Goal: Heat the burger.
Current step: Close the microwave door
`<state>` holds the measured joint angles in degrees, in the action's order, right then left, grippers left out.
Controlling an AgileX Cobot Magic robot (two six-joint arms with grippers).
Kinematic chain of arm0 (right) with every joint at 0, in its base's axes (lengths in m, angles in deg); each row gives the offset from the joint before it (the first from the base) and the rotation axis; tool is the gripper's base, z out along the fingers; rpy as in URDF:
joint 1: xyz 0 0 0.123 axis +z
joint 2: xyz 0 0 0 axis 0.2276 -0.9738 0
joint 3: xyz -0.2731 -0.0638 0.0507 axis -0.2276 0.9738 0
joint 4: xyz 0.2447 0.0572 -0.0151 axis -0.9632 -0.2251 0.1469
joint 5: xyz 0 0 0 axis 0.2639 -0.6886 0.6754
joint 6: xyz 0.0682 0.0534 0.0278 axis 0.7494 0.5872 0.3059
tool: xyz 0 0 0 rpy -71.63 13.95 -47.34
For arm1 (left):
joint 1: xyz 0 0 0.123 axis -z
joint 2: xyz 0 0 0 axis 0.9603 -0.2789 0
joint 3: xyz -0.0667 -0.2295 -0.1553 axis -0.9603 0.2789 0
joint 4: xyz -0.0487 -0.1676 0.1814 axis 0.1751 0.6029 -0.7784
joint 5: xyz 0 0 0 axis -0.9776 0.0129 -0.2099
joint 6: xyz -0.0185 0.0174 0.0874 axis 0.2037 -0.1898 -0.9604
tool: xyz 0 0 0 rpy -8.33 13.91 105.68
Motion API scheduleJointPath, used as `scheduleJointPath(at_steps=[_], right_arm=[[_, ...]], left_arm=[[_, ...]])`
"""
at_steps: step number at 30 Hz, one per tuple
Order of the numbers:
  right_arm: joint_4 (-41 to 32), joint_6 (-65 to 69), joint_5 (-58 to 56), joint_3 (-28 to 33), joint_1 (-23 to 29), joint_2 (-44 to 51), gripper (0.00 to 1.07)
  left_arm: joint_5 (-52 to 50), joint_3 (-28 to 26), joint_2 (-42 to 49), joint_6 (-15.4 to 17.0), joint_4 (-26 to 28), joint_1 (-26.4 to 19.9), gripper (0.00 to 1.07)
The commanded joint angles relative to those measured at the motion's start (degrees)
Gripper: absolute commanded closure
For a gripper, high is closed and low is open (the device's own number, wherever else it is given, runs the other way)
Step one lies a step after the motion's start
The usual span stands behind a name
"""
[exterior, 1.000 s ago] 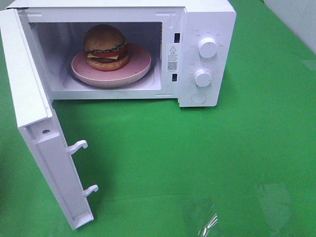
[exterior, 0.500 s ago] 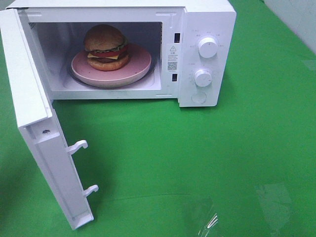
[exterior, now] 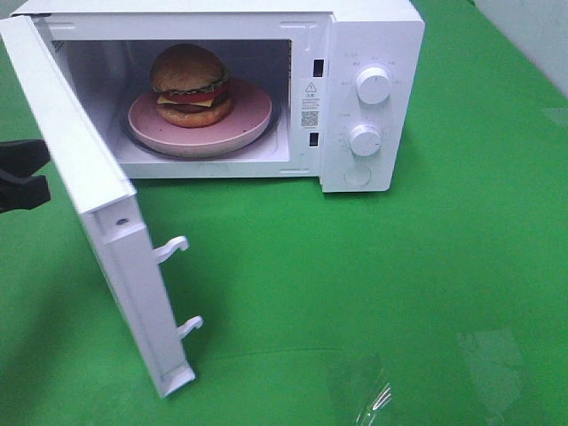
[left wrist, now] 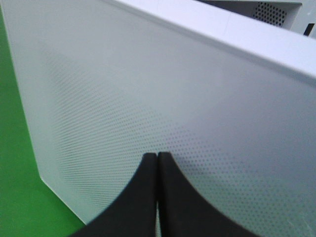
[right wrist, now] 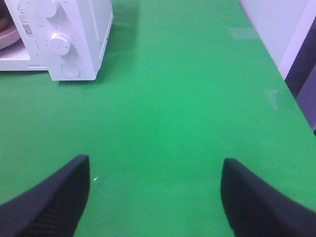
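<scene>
Glossy burger (exterior: 189,82), matt green cloth (exterior: 426,266)

White microwave (exterior: 382,35), door ajar (exterior: 129,284), pink plate (exterior: 253,111) inside, green tabletop (exterior: 399,293)

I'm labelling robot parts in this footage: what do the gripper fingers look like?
Both are matte black. The left gripper has smooth fingers that flare in curves from narrow tips. The right gripper has fingers with rounded tips and a fine ridged texture. No cables or markings show.

The burger (exterior: 189,84) sits on a pink plate (exterior: 251,114) inside the microwave (exterior: 373,35), left end effector (exterior: 40,175) beside its open door (exterior: 89,169).
</scene>
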<state>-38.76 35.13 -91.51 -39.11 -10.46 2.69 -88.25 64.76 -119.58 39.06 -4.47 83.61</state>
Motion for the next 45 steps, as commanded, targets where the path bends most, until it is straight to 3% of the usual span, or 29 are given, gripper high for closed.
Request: scheduleJointPath(at_steps=[1, 3, 10, 12, 15, 20, 24, 29, 45], right_arm=[[-0.2, 0.0, 0.5, 0.2, -0.5, 1.5, 0.36], [-0.2, 0.0, 0.5, 0.2, -0.5, 1.5, 0.36], [-0.2, 0.0, 0.5, 0.2, -0.5, 1.5, 0.36], [-0.2, 0.0, 0.5, 0.2, -0.5, 1.5, 0.36], [-0.2, 0.0, 0.5, 0.2, -0.5, 1.5, 0.36], [-0.2, 0.0, 0.5, 0.2, -0.5, 1.5, 0.36], [-0.2, 0.0, 0.5, 0.2, -0.5, 1.5, 0.36], [-0.2, 0.0, 0.5, 0.2, -0.5, 1.5, 0.36], [-0.2, 0.0, 0.5, 0.2, -0.5, 1.5, 0.36]], left_arm=[[0.2, -1.0, -1.3, -0.6, 2.5, 2.2, 1.07], [0.1, -2.4, -4.1, -1.9, 5.2, 5.6, 1.07], [0.1, -5.6, -8.3, -4.0, 8.3, 10.1, 1.07], [0.3, -8.1, -11.2, -4.7, 13.5, 13.2, 1.07], [0.3, -10.7, -13.6, -4.9, 16.0, 15.8, 1.07], [0.3, -13.7, -16.4, -6.5, 17.1, 18.1, 1.07], [1.6, -20.5, -21.3, -10.1, 20.6, 21.9, 1.07], [5.8, -27.2, -25.0, -13.5, 22.7, 24.1, 1.07], [13.4, -46.4, -35.3, -14.5, 26.2, 26.3, 1.07]])
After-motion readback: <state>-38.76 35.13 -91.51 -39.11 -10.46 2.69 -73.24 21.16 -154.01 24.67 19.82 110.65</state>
